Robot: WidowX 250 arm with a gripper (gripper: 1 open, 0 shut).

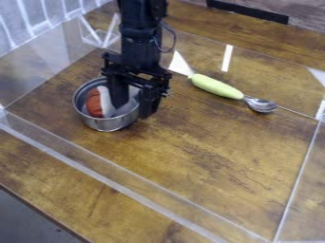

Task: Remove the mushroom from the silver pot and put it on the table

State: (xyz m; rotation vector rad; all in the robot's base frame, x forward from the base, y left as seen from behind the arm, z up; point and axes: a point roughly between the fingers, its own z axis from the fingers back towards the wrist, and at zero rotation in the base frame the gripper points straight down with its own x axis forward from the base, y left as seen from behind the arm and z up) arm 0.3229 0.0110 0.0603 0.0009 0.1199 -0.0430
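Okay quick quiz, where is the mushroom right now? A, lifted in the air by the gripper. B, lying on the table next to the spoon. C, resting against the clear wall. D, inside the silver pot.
D: the mushroom shows its red cap inside the silver pot, with the gripper down at the pot's right side, not lifting it.

We see a black arm [140, 24] in the upper centre of the frame, a thin dark cable looping beside it, ending in a boxy black gripper [135, 98] with two long fingers.
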